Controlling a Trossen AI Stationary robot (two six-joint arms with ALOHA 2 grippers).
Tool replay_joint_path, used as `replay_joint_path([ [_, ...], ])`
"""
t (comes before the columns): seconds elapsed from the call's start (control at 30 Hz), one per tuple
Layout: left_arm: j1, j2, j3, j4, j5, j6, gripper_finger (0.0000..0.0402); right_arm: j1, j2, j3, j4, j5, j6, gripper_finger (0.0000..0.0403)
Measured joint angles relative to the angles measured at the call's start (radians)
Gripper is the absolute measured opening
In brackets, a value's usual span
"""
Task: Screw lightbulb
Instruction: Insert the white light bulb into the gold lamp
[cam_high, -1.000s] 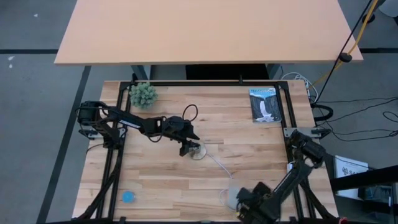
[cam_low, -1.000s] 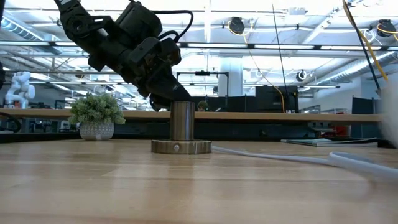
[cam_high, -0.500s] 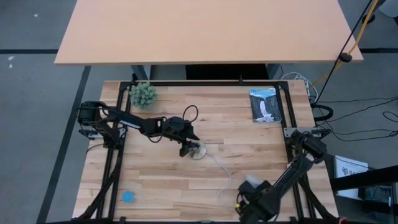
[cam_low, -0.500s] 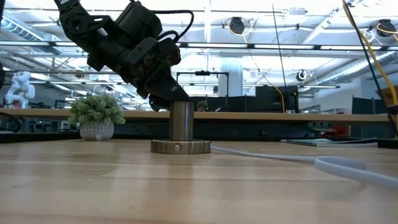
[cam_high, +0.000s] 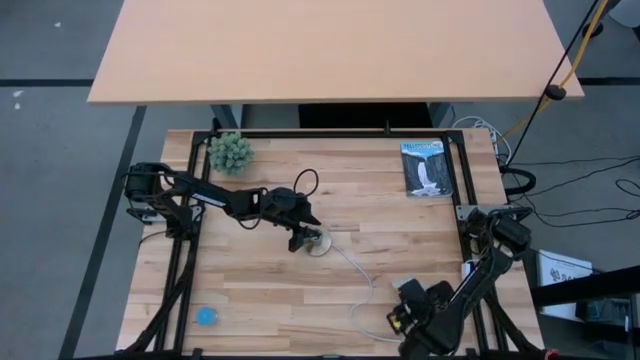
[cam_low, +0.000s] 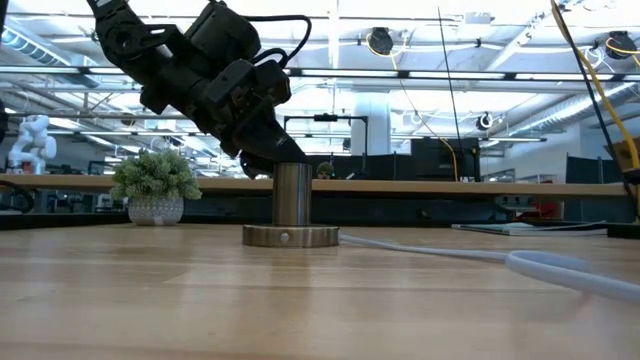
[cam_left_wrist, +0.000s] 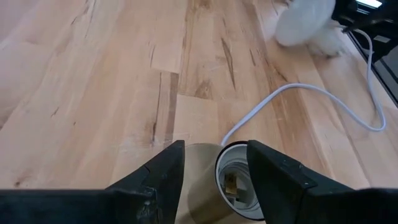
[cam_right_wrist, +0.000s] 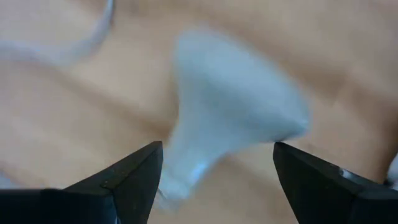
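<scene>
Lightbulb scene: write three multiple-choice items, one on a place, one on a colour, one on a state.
1. Where is the left gripper?
A. at the socket
B. over the plant
C. on the booklet

2. What colour is the cord?
A. red
B. white
C. black

3. How is the right gripper?
A. shut on the cord
B. shut on the lightbulb
C. open above the lightbulb

Key: 1 A, its fingers straddle the socket in the left wrist view. 2 B, a white line leaves the socket. 3 C, its fingers stand apart, touching nothing.
</scene>
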Motion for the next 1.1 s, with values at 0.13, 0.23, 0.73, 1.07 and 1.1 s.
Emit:
replay_joint_path([
  [0.13,-0.001,0.000,0.000,0.000,0.000,0.000,0.0178,-0.024,0.000,0.000,-0.073,0.082,-0.002,0.0297],
  [0.23,-0.005,0.000,0.000,-0.002,0.003,-0.001,0.0178,-0.031,-0.006,0.000,-0.070,0.017,-0.033,0.0297],
  [0.73,-0.011,0.000,0.000,0.000,0.017,-0.002,0.0178,-0.076,0.024,-0.022,0.082,-0.057,-0.054,0.0297],
  [1.07,-0.018,0.000,0.000,-0.003,0.023,-0.002,0.0178,-0.090,0.021,-0.150,0.143,-0.015,0.122,0.0297],
  [1.1,-0.020,0.000,0.000,-0.003,0.023,-0.002,0.0178,-0.097,0.020,-0.166,0.178,-0.017,0.111,0.0296],
])
